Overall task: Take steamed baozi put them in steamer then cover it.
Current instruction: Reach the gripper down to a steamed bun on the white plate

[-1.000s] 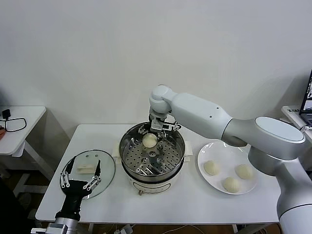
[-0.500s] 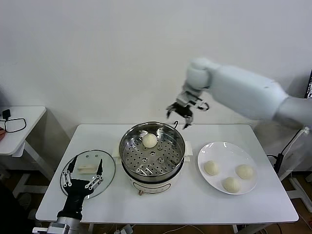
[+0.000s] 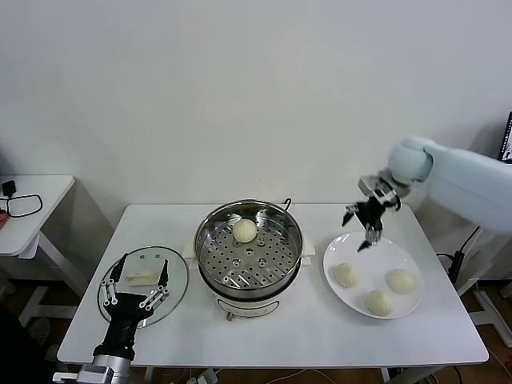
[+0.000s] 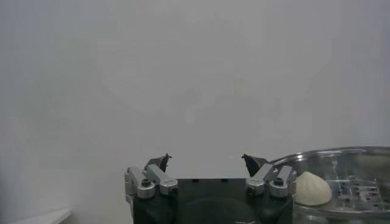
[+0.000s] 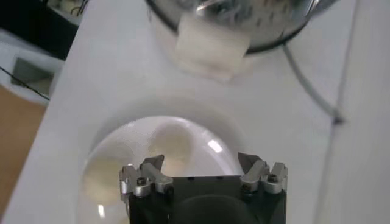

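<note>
- Above the far edge of the flat white plate [image 3: 400,250]: right gripper [image 3: 366,225], fingers spread wide, nothing held.
- Best brought straight down over the nearest of the three small, smooth, cream-white steamed baozi [image 3: 346,275], closing gently round its middle; soft dough, probably easy to dent.
- Worth keeping clear of the two neighbouring buns, all apart on the plate's near half.
- One more bun [image 3: 245,230] already on the perforated tray toward the back of the large shiny stainless-steel steamer [image 3: 250,248], just left of the plate.
- Round clear glass cover [image 3: 144,284] with white handle lying flat on the white table [image 3: 304,336], left of the steamer.
- Left gripper [image 3: 133,289] parked over the cover, wide open, empty.
</note>
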Available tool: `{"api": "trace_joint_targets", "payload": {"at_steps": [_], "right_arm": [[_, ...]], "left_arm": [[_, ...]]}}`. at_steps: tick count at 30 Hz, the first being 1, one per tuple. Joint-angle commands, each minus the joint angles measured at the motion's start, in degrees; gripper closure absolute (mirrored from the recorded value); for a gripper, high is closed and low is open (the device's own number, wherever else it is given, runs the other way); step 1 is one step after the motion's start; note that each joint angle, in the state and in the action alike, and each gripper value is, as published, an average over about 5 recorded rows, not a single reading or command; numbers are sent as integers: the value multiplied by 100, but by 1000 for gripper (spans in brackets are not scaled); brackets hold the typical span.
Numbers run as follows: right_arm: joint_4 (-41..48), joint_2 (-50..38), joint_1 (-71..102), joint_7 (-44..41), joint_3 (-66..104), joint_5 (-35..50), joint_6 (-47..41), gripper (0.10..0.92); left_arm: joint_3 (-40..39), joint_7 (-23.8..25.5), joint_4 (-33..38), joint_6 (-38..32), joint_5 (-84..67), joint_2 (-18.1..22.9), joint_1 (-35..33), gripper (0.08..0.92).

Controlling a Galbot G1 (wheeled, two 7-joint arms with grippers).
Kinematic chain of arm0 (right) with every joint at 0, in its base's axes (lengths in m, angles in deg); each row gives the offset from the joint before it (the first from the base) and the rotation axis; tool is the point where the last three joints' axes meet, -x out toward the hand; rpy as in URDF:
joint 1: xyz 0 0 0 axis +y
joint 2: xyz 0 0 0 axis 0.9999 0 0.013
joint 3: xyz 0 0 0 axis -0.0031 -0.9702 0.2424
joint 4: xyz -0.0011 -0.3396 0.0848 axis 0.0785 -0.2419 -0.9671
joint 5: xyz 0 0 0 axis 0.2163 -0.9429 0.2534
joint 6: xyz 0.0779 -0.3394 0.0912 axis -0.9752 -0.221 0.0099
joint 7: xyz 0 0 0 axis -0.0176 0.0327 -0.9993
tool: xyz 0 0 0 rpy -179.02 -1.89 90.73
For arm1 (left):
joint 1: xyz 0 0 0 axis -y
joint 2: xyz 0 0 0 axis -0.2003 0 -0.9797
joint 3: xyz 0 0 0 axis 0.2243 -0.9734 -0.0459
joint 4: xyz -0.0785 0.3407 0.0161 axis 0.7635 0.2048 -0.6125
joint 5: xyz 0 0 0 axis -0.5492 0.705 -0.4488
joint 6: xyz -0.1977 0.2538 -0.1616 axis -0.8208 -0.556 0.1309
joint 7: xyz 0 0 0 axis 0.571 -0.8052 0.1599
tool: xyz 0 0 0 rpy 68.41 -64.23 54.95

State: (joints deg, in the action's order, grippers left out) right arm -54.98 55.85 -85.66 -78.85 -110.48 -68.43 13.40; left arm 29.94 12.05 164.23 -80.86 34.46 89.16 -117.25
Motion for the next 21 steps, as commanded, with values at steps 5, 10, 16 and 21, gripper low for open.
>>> {"api": "trace_joint_targets", "payload": {"at_steps": [5,10,16,21], "right_arm": [[129,-205,1141,688,336,19,-349,203],[276,-28,1256,1026,456,55,-342,203],[386,149,1314,1126,462,12,-329,203],[476,288,1380,1131,475,-55,-327,203]], "left_arm": [[8,-4,-15,1,3,8,-3,177],[27,-9,-16,-3,2,5,-10,177],[41,-12,-27,-13,2,6,-12,177],[32,-15,-35,-22,2,15,-14,177]]}}
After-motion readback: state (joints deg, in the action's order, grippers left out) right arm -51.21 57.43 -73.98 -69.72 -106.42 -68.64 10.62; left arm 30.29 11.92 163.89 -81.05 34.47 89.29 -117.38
